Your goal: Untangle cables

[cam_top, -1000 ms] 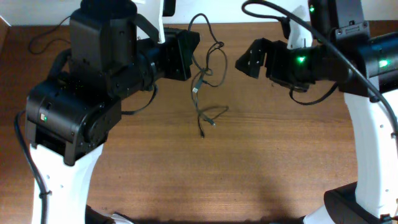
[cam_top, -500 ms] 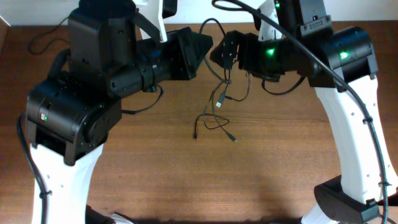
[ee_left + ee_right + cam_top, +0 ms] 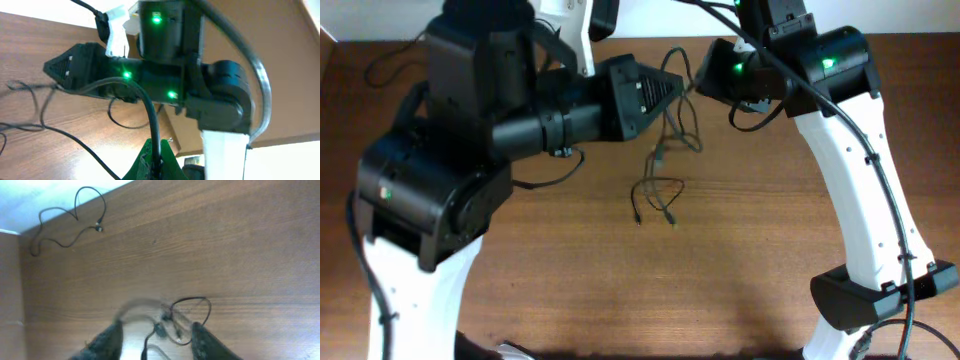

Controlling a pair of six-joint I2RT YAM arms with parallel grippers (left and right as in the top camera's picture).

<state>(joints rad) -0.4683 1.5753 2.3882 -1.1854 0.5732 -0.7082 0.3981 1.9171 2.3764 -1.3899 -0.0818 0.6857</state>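
The tangled thin black cables (image 3: 660, 190) hang from my left gripper (image 3: 672, 88) at the back middle of the table, and their lower loops and plugs rest on the wood. In the left wrist view the green fingertips (image 3: 156, 159) are shut on a black cable (image 3: 150, 120) that runs up between them. My right gripper (image 3: 702, 80) is close to the right of the left one, beside the hanging strands. In the right wrist view its dark fingers (image 3: 107, 340) stand apart, and blurred cable loops (image 3: 200, 299) lie between and just beyond them.
A separate thin black cord with a small plug (image 3: 99, 228) lies on the table near its far edge and a pale wall. The brown wooden table (image 3: 770, 260) stretches out in front. Both arms' bases stand at the left and right front.
My right arm has swung left and back until its gripper is next to the left gripper. The hanging cables have shifted and bunched. The left gripper has stayed shut.
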